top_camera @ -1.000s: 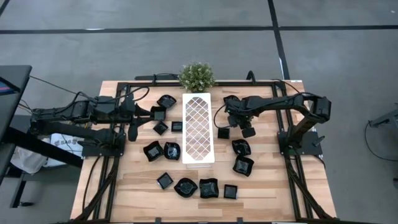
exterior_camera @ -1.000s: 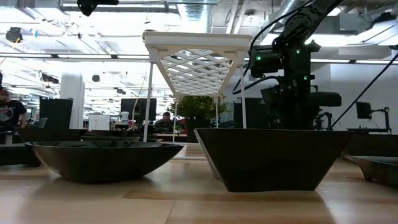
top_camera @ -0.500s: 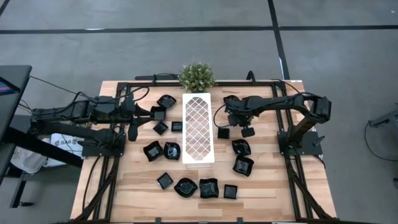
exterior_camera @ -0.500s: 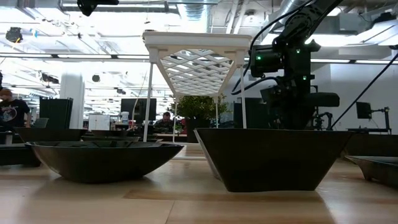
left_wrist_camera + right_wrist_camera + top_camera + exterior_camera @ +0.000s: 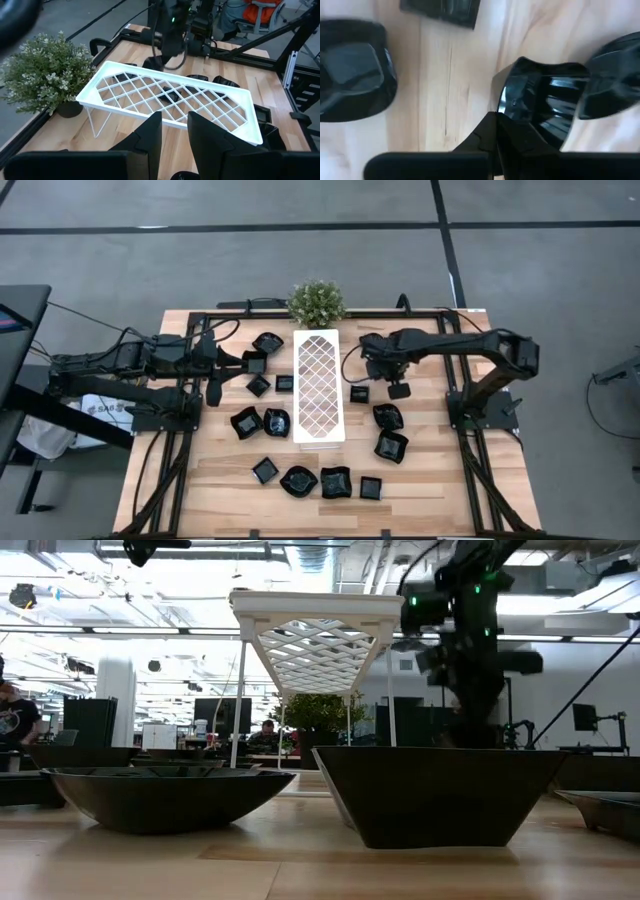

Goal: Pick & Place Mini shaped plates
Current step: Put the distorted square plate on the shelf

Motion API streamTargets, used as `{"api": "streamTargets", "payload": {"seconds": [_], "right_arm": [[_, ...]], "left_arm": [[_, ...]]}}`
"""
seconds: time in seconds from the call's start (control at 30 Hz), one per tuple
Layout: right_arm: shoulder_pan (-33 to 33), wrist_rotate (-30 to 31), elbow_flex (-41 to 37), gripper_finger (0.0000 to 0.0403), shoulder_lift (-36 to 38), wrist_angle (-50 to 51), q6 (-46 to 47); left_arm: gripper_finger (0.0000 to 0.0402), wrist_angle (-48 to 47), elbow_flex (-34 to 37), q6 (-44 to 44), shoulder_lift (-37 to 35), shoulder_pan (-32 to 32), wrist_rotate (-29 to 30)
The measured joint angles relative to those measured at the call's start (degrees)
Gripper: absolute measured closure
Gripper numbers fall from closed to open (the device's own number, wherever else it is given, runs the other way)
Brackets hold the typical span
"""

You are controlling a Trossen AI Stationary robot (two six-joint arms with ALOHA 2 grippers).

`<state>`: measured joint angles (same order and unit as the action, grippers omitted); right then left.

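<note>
The right gripper (image 5: 399,389), fingers pinched on the rim of a small black plate (image 5: 545,112), hovers just right of the white lattice tray (image 5: 319,386). A steady vertical lift, plate kept level, should clear the neighbouring plates (image 5: 388,432) before crossing to the tray. The left gripper (image 5: 174,131), fingers slightly apart and empty, waits at the table's left. Some lettering shows on the white bag at the far left.
</note>
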<state>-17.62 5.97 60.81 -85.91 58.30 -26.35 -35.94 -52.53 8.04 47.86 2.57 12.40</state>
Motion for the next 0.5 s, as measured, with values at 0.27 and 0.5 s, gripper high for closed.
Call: {"api": "streamTargets", "payload": {"seconds": [0.27,0.5], "right_arm": [[1.94,4.43,10.76,0.0402,4.31,7.9,3.85],[3.36,10.61,24.66,0.0402,1.55,14.58,7.61]], "left_arm": [[0.0307,0.02,0.0,1.33,-0.01,0.0,0.0],[0.0307,0.12,0.0,1.34,-0.02,0.0,0.0]]}}
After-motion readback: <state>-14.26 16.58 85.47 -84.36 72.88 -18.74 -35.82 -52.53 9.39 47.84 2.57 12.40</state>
